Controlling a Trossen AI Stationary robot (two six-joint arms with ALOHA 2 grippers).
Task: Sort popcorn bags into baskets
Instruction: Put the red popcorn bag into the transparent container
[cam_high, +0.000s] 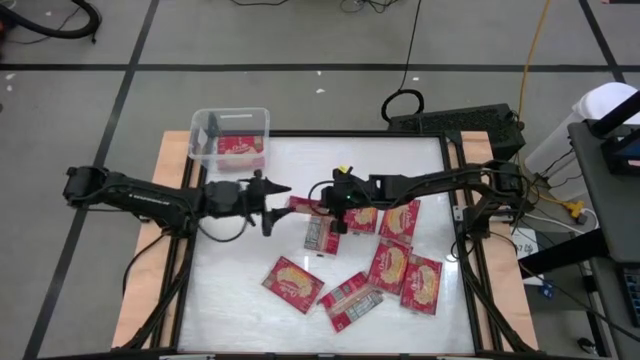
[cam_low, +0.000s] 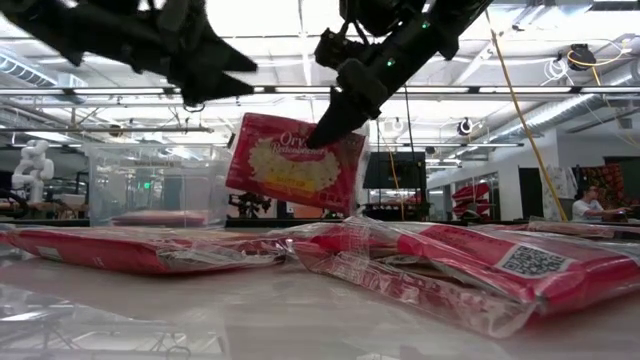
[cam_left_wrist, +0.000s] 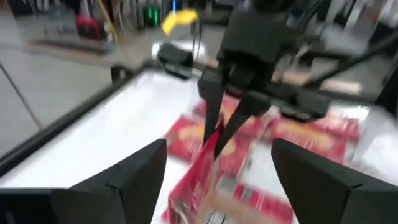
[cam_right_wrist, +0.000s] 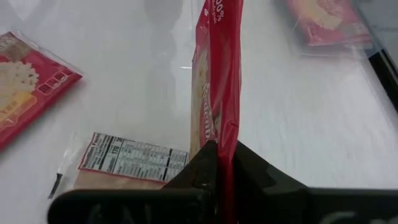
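Above mid-table, the right gripper (cam_low: 325, 130) pinches a hanging popcorn bag (cam_low: 297, 163); the wide-open, empty left gripper (cam_high: 272, 205) should close squarely on its free edge.

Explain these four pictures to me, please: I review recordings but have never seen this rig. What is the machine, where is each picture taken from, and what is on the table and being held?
It is a robot with two dark arms at a white table, each ending in a two-finger gripper. One picture looks straight down, one looks level across the table top, and one comes from each arm's wrist.

The right gripper is shut on the edge of one red popcorn bag, which hangs above the table. The left gripper is open, facing that bag from close by and holding nothing.

More red bags lie flat on the table, some showing the popcorn picture, some the printed back. A clear plastic basket stands at the far left corner with at least one bag already in it.
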